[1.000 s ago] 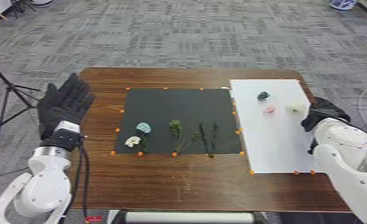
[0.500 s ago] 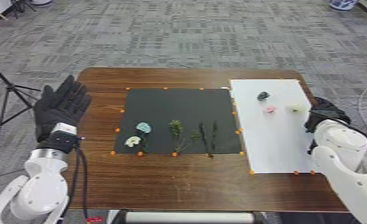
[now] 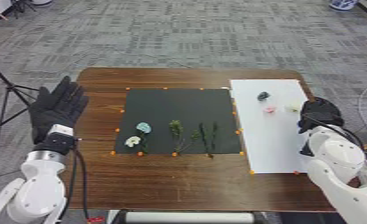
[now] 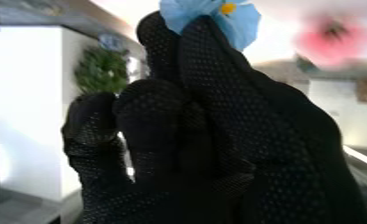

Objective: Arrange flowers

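- Extending straight, the fingers of the left hand (image 3: 57, 107) are open at the tabletop's (image 3: 162, 185) left edge.
- The right hand (image 3: 321, 114) is by the white sheet (image 3: 273, 145); it grips a blue flower (image 4: 240, 22).
- The pink flower (image 3: 269, 109) lies on that sheet.

Layout of the worktop (image 3: 162, 187)
The mat (image 3: 179, 102) lay left of the sheet (image 3: 273, 140); flowers (image 3: 132, 141) lay left of sprigs (image 3: 177, 128) on its near half, blossoms (image 3: 270, 109) on the sheet's far half.
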